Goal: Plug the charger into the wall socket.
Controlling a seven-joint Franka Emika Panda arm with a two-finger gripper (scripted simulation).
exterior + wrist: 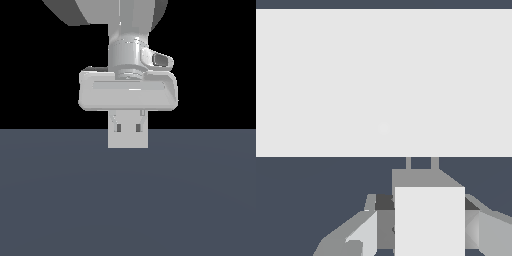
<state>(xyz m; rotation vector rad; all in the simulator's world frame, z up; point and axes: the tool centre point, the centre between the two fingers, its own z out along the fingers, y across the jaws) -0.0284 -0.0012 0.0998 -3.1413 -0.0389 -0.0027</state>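
Our pincer [428, 230] is closed on the charger [429, 220], fingers [363, 235] pressing its two sides, so we can steer it like a plug. Just past the block, its two short grey prongs [421, 163] point straight at the wall socket [331, 80] and reach its near edge; we cannot tell if they have entered. In the exterior view the pincer hangs over the dark floor [128, 200], hiding the charger, with the socket plate [128, 142] showing below it.

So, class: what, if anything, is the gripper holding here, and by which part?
The gripper holds the charger, fingers on the two sides of its white block; the prongs point at the wall socket.
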